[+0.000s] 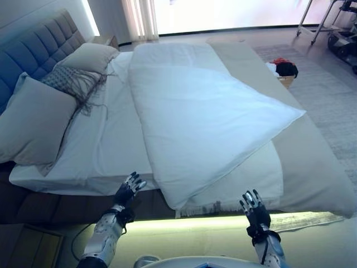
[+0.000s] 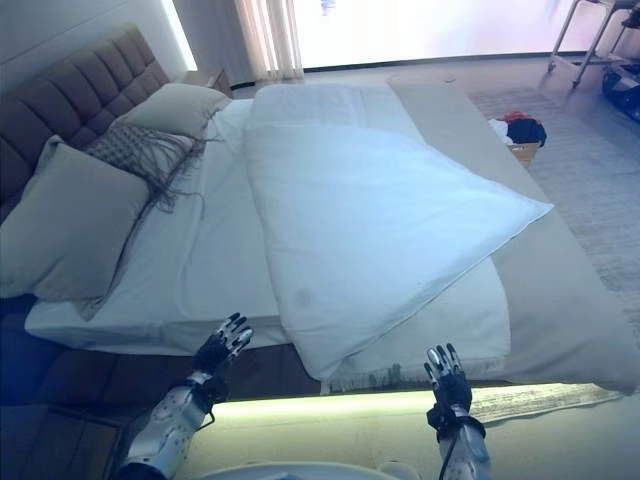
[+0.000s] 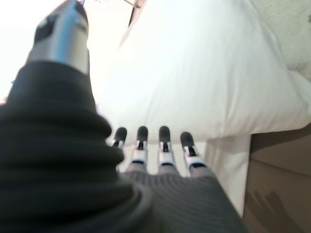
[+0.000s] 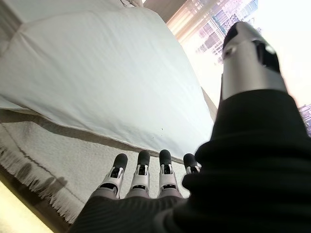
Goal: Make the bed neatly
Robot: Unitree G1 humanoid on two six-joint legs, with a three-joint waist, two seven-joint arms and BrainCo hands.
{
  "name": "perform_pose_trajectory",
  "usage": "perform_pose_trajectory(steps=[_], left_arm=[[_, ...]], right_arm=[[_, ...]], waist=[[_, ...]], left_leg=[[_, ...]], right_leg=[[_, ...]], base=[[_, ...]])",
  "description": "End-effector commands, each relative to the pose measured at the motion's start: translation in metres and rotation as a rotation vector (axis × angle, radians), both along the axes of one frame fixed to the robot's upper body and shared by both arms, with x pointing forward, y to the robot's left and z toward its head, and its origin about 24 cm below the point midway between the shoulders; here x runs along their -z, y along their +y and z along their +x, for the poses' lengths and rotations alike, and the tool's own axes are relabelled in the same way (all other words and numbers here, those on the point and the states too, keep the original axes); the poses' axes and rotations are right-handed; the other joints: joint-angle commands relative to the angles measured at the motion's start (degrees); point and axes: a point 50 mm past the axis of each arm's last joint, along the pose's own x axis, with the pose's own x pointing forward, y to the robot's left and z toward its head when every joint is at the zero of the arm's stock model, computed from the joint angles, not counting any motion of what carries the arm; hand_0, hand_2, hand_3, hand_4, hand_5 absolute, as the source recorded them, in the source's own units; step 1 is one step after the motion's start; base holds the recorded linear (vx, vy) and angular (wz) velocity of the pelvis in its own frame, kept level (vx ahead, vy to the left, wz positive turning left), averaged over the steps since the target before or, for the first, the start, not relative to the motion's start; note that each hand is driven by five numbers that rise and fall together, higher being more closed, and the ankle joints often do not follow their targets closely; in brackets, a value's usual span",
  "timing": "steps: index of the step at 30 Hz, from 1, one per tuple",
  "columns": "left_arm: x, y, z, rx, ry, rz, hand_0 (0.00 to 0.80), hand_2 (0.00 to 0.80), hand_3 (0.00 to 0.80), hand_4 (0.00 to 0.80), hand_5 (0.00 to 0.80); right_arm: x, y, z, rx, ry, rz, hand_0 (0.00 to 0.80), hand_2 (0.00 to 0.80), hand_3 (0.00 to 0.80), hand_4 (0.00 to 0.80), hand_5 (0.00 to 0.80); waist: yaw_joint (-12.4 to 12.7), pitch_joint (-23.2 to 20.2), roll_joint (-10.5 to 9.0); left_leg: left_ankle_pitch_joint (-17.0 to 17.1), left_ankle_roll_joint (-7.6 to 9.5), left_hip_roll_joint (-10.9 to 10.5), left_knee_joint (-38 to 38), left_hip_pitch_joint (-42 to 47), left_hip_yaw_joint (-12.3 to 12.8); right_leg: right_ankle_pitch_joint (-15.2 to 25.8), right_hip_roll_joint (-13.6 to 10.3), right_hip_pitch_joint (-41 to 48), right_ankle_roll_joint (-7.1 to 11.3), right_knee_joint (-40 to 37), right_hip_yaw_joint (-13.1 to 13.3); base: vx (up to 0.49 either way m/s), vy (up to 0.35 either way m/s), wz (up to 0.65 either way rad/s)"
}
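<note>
A white duvet (image 1: 201,117) lies crooked on the bed, folded back on itself so one corner points right and the white sheet (image 1: 114,139) shows on the left. Under it lies a beige blanket (image 1: 312,162) with a fringed edge (image 4: 34,179) along the near side. Two grey pillows (image 1: 33,120) and a fringed throw (image 1: 78,84) rest by the blue headboard (image 1: 33,53). My left hand (image 1: 127,190) is open just short of the duvet's near corner. My right hand (image 1: 254,207) is open in front of the blanket's fringe, touching nothing.
A basket with dark and red clothes (image 1: 284,70) sits on the rug beyond the bed's foot end. A metal rack (image 1: 329,22) stands at the back right. A nightstand (image 1: 106,40) is beside the headboard, a wooden box (image 1: 28,245) on the floor near left.
</note>
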Motion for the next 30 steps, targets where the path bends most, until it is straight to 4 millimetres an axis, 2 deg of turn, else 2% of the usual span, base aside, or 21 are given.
perform_pose_trajectory(steps=[1, 4, 6, 8, 12, 16, 18, 19, 21, 23, 25, 28, 29, 30], left_arm=[[-0.037, 0.01, 0.019, -0.016, -0.192, -0.01, 0.0, 0.0, 0.0, 0.0, 0.0], [-0.031, 0.01, 0.017, -0.021, -0.163, -0.049, 0.0, 0.0, 0.0, 0.0, 0.0], [-0.033, 0.006, 0.021, 0.002, -0.169, -0.053, 0.0, 0.0, 0.0, 0.0, 0.0], [-0.035, 0.0, 0.025, 0.031, -0.189, -0.047, 0.0, 0.0, 0.0, 0.0, 0.0], [-0.04, -0.001, 0.025, 0.032, -0.198, -0.043, 0.0, 0.0, 0.0, 0.0, 0.0], [-0.037, 0.001, 0.025, 0.007, -0.18, -0.038, 0.0, 0.0, 0.0, 0.0, 0.0], [-0.037, -0.001, 0.029, 0.026, -0.181, -0.036, 0.0, 0.0, 0.0, 0.0, 0.0], [-0.037, -0.004, 0.03, 0.043, -0.184, -0.036, 0.0, 0.0, 0.0, 0.0, 0.0], [-0.038, -0.008, 0.03, 0.064, -0.191, -0.039, 0.0, 0.0, 0.0, 0.0, 0.0], [-0.038, -0.008, 0.029, 0.053, -0.187, -0.052, 0.0, 0.0, 0.0, 0.0, 0.0], [-0.038, -0.006, 0.028, 0.027, -0.183, -0.058, 0.0, 0.0, 0.0, 0.0, 0.0], [-0.041, -0.004, 0.03, -0.016, -0.189, -0.051, 0.0, 0.0, 0.0, 0.0, 0.0], [-0.041, -0.002, 0.031, -0.021, -0.189, -0.045, 0.0, 0.0, 0.0, 0.0, 0.0], [-0.041, -0.002, 0.032, -0.019, -0.189, -0.043, 0.0, 0.0, 0.0, 0.0, 0.0]], right_arm=[[-0.016, 0.007, 0.018, -0.063, -0.105, 0.011, 0.0, 0.0, 0.0, 0.0, 0.0], [-0.015, 0.004, 0.016, -0.058, -0.094, 0.004, 0.0, 0.0, 0.0, 0.0, 0.0], [-0.015, 0.002, 0.014, -0.037, -0.096, 0.009, 0.0, 0.0, 0.0, 0.0, 0.0], [-0.014, 0.002, 0.014, -0.005, -0.097, 0.02, 0.0, 0.0, 0.0, 0.0, 0.0], [-0.013, 0.005, 0.015, -0.002, -0.11, 0.039, 0.0, 0.0, 0.0, 0.0, 0.0], [-0.018, 0.012, 0.024, -0.04, -0.12, 0.031, 0.0, 0.0, 0.0, 0.0, 0.0], [-0.02, 0.012, 0.026, -0.016, -0.129, 0.025, 0.0, 0.0, 0.0, 0.0, 0.0], [-0.021, 0.009, 0.025, 0.002, -0.131, 0.021, 0.0, 0.0, 0.0, 0.0, 0.0], [-0.021, 0.001, 0.018, 0.039, -0.128, 0.018, 0.0, 0.0, 0.0, 0.0, 0.0], [-0.019, -0.009, 0.008, 0.049, -0.109, 0.01, 0.0, 0.0, 0.0, 0.0, 0.0], [-0.015, -0.012, 0.0, 0.031, -0.086, 0.0, 0.0, 0.0, 0.0, 0.0, 0.0], [-0.011, -0.012, -0.001, -0.003, -0.078, 0.005, 0.0, 0.0, 0.0, 0.0, 0.0], [-0.011, -0.012, 0.003, -0.005, -0.077, 0.008, 0.0, 0.0, 0.0, 0.0, 0.0], [-0.01, -0.012, 0.004, -0.005, -0.078, 0.011, 0.0, 0.0, 0.0, 0.0, 0.0]], waist=[[0.6, 1.1, -4.52], [0.4, 1.26, -4.36], [-0.26, 1.52, -4.09], [-0.38, 2.0, -4.07], [0.56, 2.98, -4.15], [1.1, 2.73, -3.99], [1.03, 2.49, -3.73], [0.7, 2.47, -3.34], [-0.34, 2.87, -1.99], [-1.4, 3.22, -0.8], [-2.16, 3.08, -0.88], [-2.88, 2.82, -2.77], [-2.99, 2.56, -4.04], [-3.01, 2.59, -4.38]], left_leg=[[-9.15, 2.74, -3.74, 6.66, -1.95, -2.47], [-8.69, 3.02, -3.99, 6.43, -2.14, -2.98], [-8.08, 3.39, -4.1, 5.53, -2.17, -2.77], [-7.94, 3.96, -4.77, 4.46, -2.12, -3.67], [-8.68, 4.66, -6.22, 4.38, -1.88, -5.52], [-9.22, 5.32, -7.28, 5.21, -2.36, -5.14], [-9.45, 6.91, -8.77, 5.53, -3.1, -5.88], [-9.41, 7.96, -9.81, 5.69, -3.54, -6.68], [-9.39, 9.81, -11.68, 5.87, -3.95, -8.12], [-9.25, 10.69, -13.26, 5.75, -3.61, -9.16], [-9.19, 10.4, -14.15, 5.29, -3.01, -10.22], [-10.25, 9.25, -14.64, 4.76, -2.0, -11.32], [-10.72, 8.73, -14.89, 4.51, -1.85, -11.76], [-11.04, 8.52, -14.81, 4.42, -1.6, -11.95]], right_leg=[[20.35, -4.37, 7.84, 6.1, -22.37, -3.0], [20.24, -5.05, 6.62, 6.14, -20.27, -2.15], [20.13, -5.58, 5.52, 6.18, -18.86, -1.62], [20.85, -6.49, 4.03, 6.67, -17.36, -1.06], [22.16, -8.18, 3.29, 7.83, -17.11, -0.75], [23.76, -10.84, 3.34, 8.19, -15.96, -0.92], [25.21, -13.25, 1.42, 7.98, -10.24, 0.55], [26.36, -14.17, -0.94, 7.65, -4.99, 2.26], [28.73, -14.21, -6.01, 6.59, 4.95, 5.71], [29.67, -12.77, -9.87, 5.51, 10.47, 7.97], [29.74, -11.21, -10.68, 5.19, 7.18, 7.88], [31.75, -9.79, -9.87, 7.04, -5.33, 6.13], [32.89, -9.64, -10.01, 8.05, -11.7, 5.62], [33.35, -9.4, -9.78, 8.48, -14.27, 5.22]], base=[[0.005, -0.001, -0.23], [0.031, 0.043, -0.13], [0.02, 0.099, -0.06], [-0.02, 0.106, -0.02], [0.014, 0.106, 0.07], [0.064, 0.163, 0.07], [0.053, 0.304, 0.08], [0.037, 0.405, 0.13], [0.045, 0.434, 0.2], [0.079, 0.319, 0.29], [0.135, 0.114, 0.38], [0.186, -0.107, 0.1], [0.183, -0.202, 0.01], [0.217, -0.235, -0.03]])
